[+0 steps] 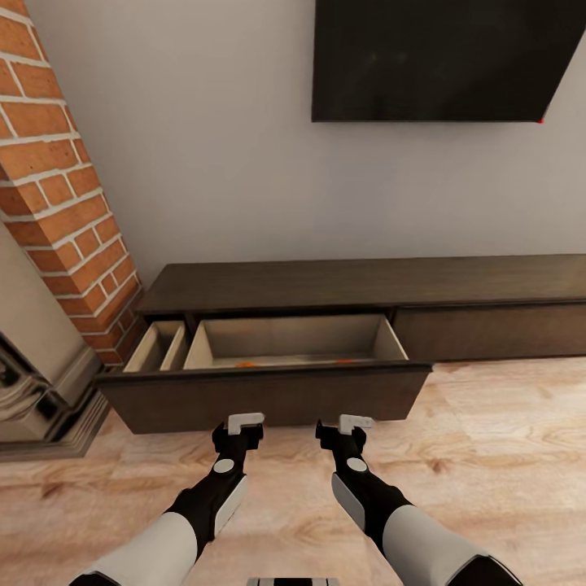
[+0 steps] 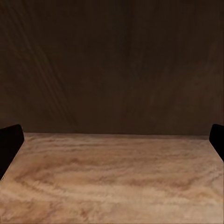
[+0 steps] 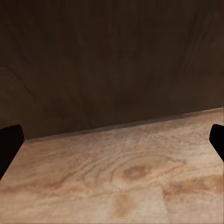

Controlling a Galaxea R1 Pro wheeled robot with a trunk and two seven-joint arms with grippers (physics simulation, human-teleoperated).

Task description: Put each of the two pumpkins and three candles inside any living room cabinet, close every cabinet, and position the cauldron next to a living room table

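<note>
While the wide drawer (image 1: pixel 297 346) of the long low cabinet (image 1: pixel 358 285) stands pulled out just ahead of both grippers, the step in hand looks like pushing it shut. The left gripper (image 1: pixel 244 422) and the right gripper (image 1: pixel 356 422) hover side by side low over the floor (image 1: pixel 488 456), each just short of the flat drawer front (image 1: pixel 268 395), and in both wrist views the dark fingertips sit at the far edges of the picture, so both grippers are spread apart and hold nothing. Beyond the grippers, down behind the front's top edge, two slivers of orange (image 1: pixel 244 364) peek from the drawer's floor; these are probably the pumpkins, though too little shows to be sure, and no candle can be made out. To close it well, I judge both grippers should meet the front at equal height, one on either side of its middle, and press together, so the long panel slides straight rather than skewing on its runners. The front is smooth dark-brown wood with faint grain and no handle; the drawer's inside is pale wood, a plain box with a narrow side compartment (image 1: pixel 159 346) off beyond the left gripper. Pale, swirled planks make up the floor.
</note>
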